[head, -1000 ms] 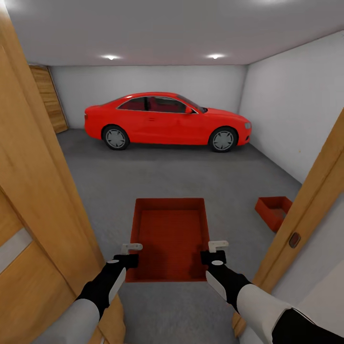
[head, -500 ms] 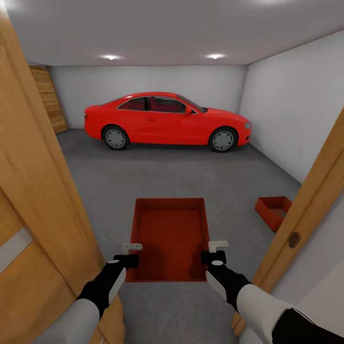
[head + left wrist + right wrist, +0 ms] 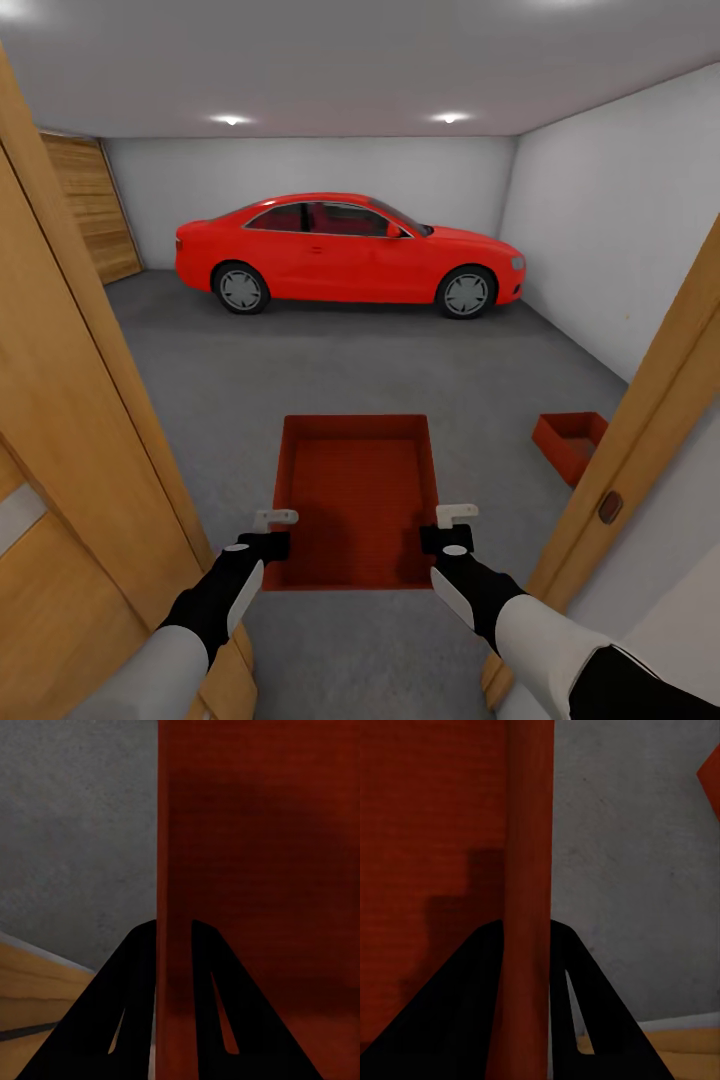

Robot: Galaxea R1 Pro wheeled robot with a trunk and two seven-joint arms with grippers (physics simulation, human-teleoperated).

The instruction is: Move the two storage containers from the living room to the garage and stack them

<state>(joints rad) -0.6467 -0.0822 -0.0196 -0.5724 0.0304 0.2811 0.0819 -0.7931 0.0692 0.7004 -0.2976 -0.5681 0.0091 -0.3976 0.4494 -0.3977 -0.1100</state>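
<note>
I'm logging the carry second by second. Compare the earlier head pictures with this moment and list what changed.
Only the view shifted: the door frame at the left sits further out, baring more of the plank door, so the camera moved, not the things. The held container stays clamped by the left gripper and the right gripper on its side walls. The second container and the red car are unchanged.

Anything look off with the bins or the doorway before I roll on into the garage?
Nothing stands out. The carried bin sits level, each side wall pinched by the left gripper and right gripper. The other bin lies upright on the floor, partly behind the door frame.
</note>
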